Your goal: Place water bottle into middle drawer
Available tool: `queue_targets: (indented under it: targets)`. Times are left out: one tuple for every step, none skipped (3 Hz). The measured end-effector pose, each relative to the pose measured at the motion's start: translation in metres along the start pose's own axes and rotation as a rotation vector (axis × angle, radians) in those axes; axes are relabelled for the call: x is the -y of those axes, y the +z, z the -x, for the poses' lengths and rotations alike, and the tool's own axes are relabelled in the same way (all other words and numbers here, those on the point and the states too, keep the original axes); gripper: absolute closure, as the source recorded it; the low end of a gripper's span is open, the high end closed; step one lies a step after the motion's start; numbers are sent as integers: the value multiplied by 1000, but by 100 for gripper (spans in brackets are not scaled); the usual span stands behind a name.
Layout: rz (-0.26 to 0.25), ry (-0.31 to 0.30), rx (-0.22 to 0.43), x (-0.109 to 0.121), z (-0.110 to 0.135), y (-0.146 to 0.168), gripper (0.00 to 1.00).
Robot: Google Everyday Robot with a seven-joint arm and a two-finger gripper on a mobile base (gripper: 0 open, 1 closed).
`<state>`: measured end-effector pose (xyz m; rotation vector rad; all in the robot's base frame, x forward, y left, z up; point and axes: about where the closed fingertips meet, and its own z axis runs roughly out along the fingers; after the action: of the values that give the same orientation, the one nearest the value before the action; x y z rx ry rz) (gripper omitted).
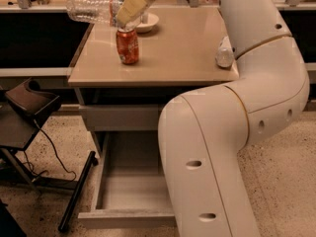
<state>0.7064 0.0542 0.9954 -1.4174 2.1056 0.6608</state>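
My gripper (127,10) is shut on the water bottle (91,9), a clear ribbed bottle. It holds the bottle lying sideways in the air above the table's back left corner, with the bottle's body sticking out past the table's left edge. The grip is near the neck end, where a bit of red label shows. The orange-red soda can (128,46) stands on the table right below the gripper. The middle drawer (129,194) is pulled open low under the table, with a flat grey bottom. My arm hides its right side.
The tan table top (173,58) carries a white dish (148,21) behind the can and a whitish bottle-like object (224,52) at the right edge. A closed grey drawer front (118,117) is above the open drawer. A dark chair (29,105) stands at left.
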Motion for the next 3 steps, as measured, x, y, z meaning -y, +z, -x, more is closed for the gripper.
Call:
queue_targets:
  targets:
    - [-5, 1, 18, 3, 6, 5, 100]
    - [94, 37, -19, -7, -16, 19, 100]
    - [166, 130, -27, -29, -33, -3, 100]
